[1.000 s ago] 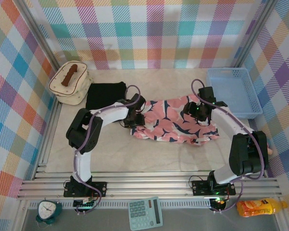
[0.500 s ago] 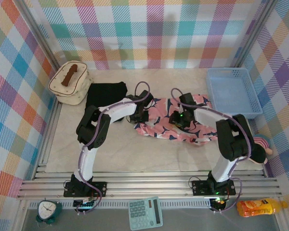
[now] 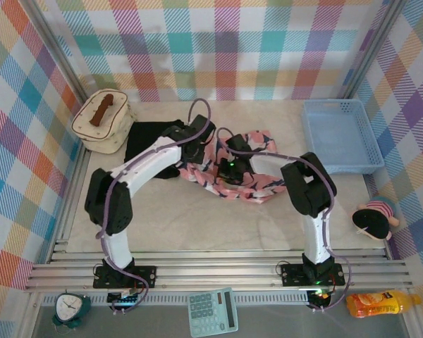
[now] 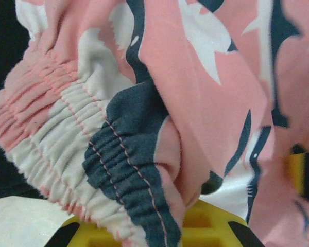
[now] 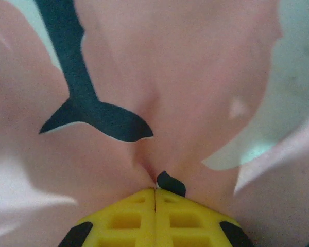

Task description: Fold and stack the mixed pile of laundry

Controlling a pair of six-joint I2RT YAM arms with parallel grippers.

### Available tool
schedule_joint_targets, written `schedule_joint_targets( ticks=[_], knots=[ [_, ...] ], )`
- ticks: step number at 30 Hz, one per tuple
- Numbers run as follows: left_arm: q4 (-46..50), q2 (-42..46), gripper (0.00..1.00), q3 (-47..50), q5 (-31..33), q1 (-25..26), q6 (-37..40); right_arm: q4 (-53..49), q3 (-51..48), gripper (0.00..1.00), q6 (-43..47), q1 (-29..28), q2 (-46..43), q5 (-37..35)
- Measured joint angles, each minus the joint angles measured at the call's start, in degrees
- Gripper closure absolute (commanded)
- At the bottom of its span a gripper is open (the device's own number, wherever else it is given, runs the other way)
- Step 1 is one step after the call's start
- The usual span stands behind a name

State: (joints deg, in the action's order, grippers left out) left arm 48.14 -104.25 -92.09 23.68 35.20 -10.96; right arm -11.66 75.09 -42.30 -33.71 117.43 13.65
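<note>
Right claw: yellow fingers pressed tight together, a fold of the pink garment nipped at their tips. The cloth spreads away from the pinch on every side, and a navy shape lies just ahead and to the left. Left claw: closed on the same pink garment, whose gathered elastic hem drapes over the yellow finger. Overhead, left claw and right claw sit near each other at mid-table. The pink garment is bunched between and around them, with most of it trailing right of the right claw. The black shirt lies flat just left of the left claw; contact with the pink cloth cannot be told. A cream bag sits further left beyond the shirt. A blue basket stands well apart to the right of the right claw.
</note>
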Motion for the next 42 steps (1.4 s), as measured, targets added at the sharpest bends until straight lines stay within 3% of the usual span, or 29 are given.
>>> schedule_joint_targets(
  ticks=[3,10,15,18,21,26,35,42],
  knots=[
    [1.3,3.2,1.00,0.9,1.6,-0.7,2.3,2.7,2.3,1.00,-2.6,-2.7,1.8,2.7],
    [2.9,4.5,1.00,0.9,4.5,-2.0,7.2,4.4,2.1,0.75,-4.6,-2.5,-0.7,5.0],
    [4.6,4.3,1.00,-0.5,5.0,-2.0,9.3,1.3,-3.5,0.70,-1.9,4.5,-12.9,4.1],
    [5.4,3.3,1.00,-2.4,5.6,-2.0,10.4,-0.7,-7.7,0.50,0.9,10.7,-20.2,2.5],
    [6.0,1.9,1.00,-3.9,6.1,-2.0,10.9,-2.8,-12.5,0.39,3.8,16.6,-24.4,-0.7],
    [7.3,-0.6,1.00,-5.8,6.4,-1.6,11.3,-6.4,-18.2,0.46,7.3,19.4,-22.7,-3.9],
    [9.0,-3.0,1.00,-10.5,4.6,0.4,10.8,-4.7,-19.4,0.68,7.1,18.8,-16.2,-1.6],
    [9.7,-8.5,1.00,-19.5,1.4,6.3,7.0,-4.4,-19.7,0.71,6.8,19.0,-16.1,-1.6]
  ],
)
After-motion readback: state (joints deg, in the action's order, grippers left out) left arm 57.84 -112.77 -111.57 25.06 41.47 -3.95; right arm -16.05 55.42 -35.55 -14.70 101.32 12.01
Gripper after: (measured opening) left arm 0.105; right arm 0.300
